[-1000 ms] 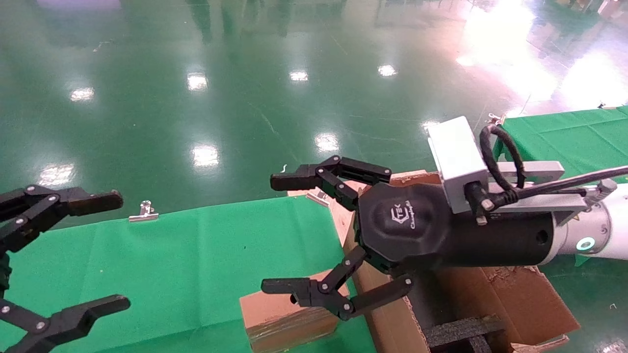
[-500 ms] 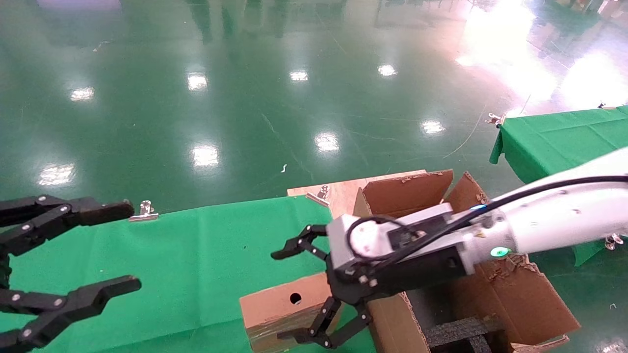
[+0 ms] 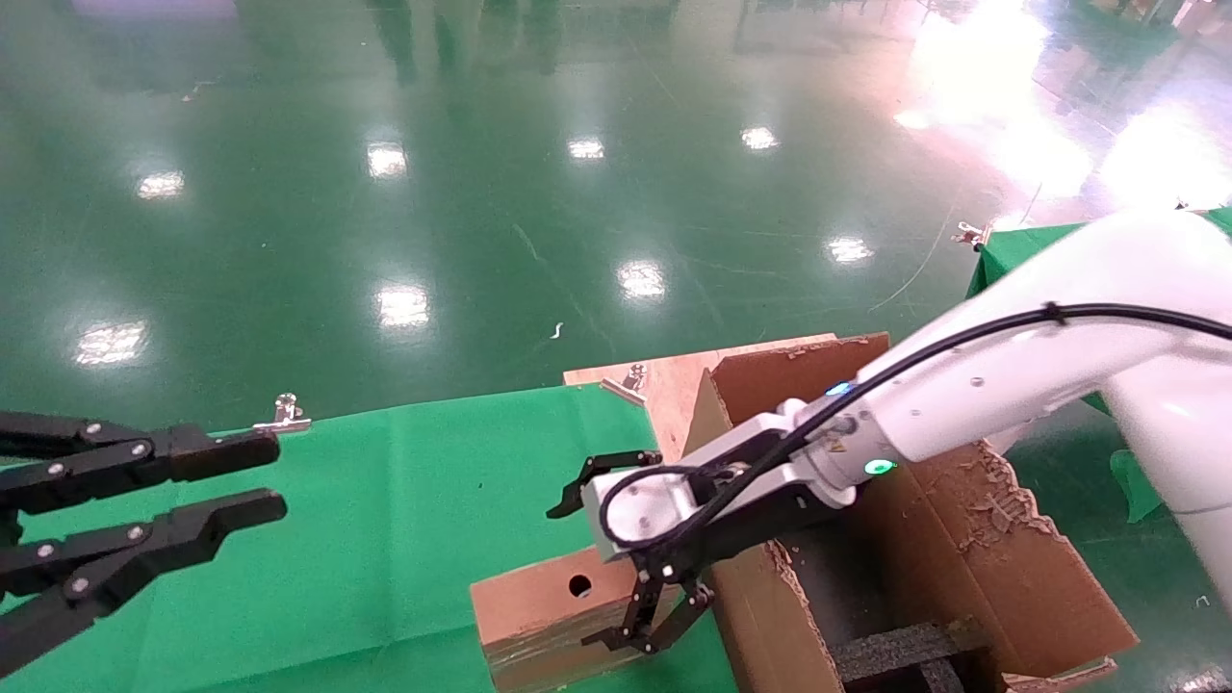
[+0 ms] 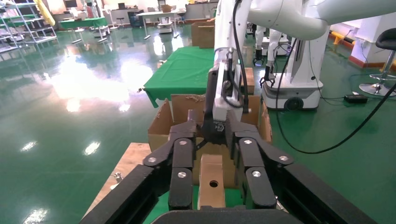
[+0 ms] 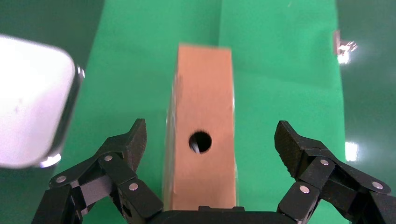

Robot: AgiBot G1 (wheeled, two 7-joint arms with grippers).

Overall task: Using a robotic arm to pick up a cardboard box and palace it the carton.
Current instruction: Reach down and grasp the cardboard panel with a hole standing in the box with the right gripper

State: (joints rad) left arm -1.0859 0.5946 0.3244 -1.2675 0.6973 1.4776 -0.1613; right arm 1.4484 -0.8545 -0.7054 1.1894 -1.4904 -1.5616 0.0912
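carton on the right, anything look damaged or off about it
Yes: the carton has torn, ragged flap edges with shredded cardboard along them. The cardboard box beside it looks intact, lying flat on the green cloth.

box (image 3: pixel 549 606) on table (image 3: pixel 366 500) | carton (image 3: pixel 962 568) just to its right | my right gripper (image 3: pixel 606 558) above box | left gripper (image 3: pixel 231 476) far left

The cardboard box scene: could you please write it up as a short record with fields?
surface: green cloth
cardboard box: lying on the cloth, round hole facing up
carton: beside the box, flaps open, black foam inside
right gripper: open, fingers straddling the box, not closed on it
left gripper: mostly closed, over the cloth, apart from the box
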